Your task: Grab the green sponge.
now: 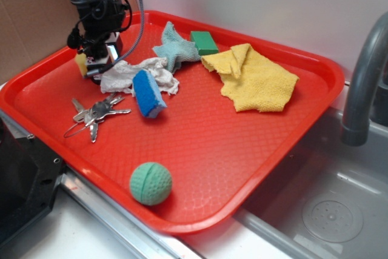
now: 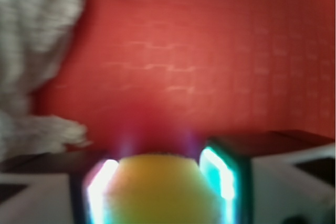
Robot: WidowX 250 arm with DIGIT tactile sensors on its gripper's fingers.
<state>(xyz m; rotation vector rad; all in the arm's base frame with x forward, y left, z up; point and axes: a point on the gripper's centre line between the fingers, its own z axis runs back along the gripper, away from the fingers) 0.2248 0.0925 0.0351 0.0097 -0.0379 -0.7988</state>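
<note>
Jaws of your gripper (image 2: 157, 192) are clamped on the yellow sponge (image 2: 157, 190), the wrong block, so you cannot take anything else until they release it. The green sponge (image 1: 204, 42) lies untouched well apart from the jaws, across the red tray (image 1: 200, 150) beyond the white rag (image 1: 136, 74) and teal cloth (image 1: 173, 47).

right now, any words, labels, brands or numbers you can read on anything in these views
None can be read in either view.
Green sponge, blue sponge, ball, cloths, tray: no print shows.
Keys: any stamping is too small to tell.
Wrist view: blurred; only the yellow sponge between the pincer fingers, the white rag and bare tray.
</note>
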